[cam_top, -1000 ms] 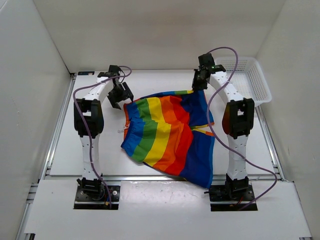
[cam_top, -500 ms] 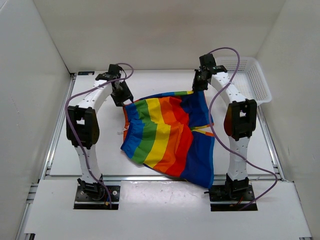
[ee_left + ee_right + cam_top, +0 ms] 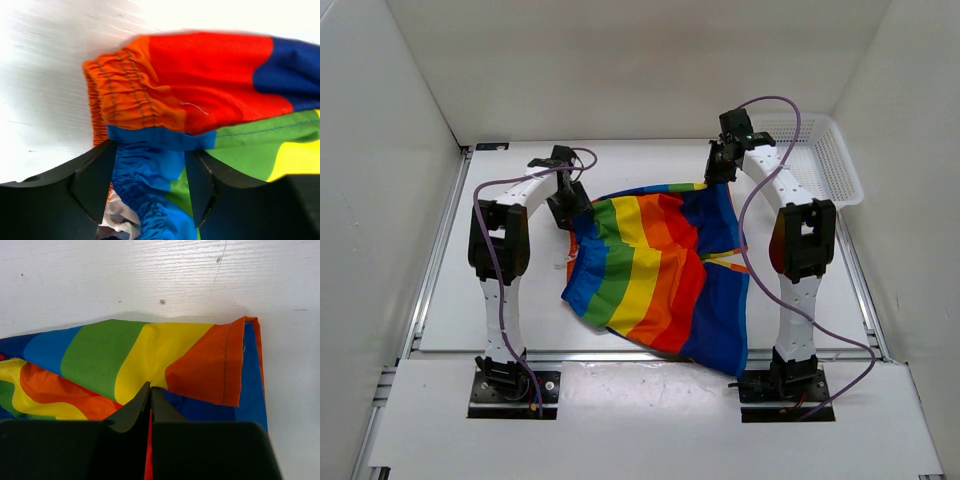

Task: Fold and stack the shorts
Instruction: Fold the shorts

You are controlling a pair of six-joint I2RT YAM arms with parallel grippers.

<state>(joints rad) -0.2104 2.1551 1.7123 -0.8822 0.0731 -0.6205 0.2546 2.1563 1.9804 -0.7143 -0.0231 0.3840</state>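
Observation:
The rainbow-striped shorts (image 3: 650, 270) lie spread and partly folded on the white table. My left gripper (image 3: 568, 205) is down at their far-left corner. In the left wrist view its fingers (image 3: 92, 185) stand apart, and the blue elastic waistband (image 3: 145, 175) lies loosely between them under an orange and red fold (image 3: 200, 85). My right gripper (image 3: 720, 165) is at the shorts' far-right corner. In the right wrist view it (image 3: 151, 386) is shut, pinching the fabric where yellow meets orange (image 3: 165, 355).
A white mesh basket (image 3: 825, 160) stands at the far right corner of the table (image 3: 500, 290), just right of my right arm. White walls close in the table on three sides. Purple cables loop off both arms.
My left gripper has moved right and down from beside the shorts onto their far-left waistband corner. The right gripper has kept its hold and place.

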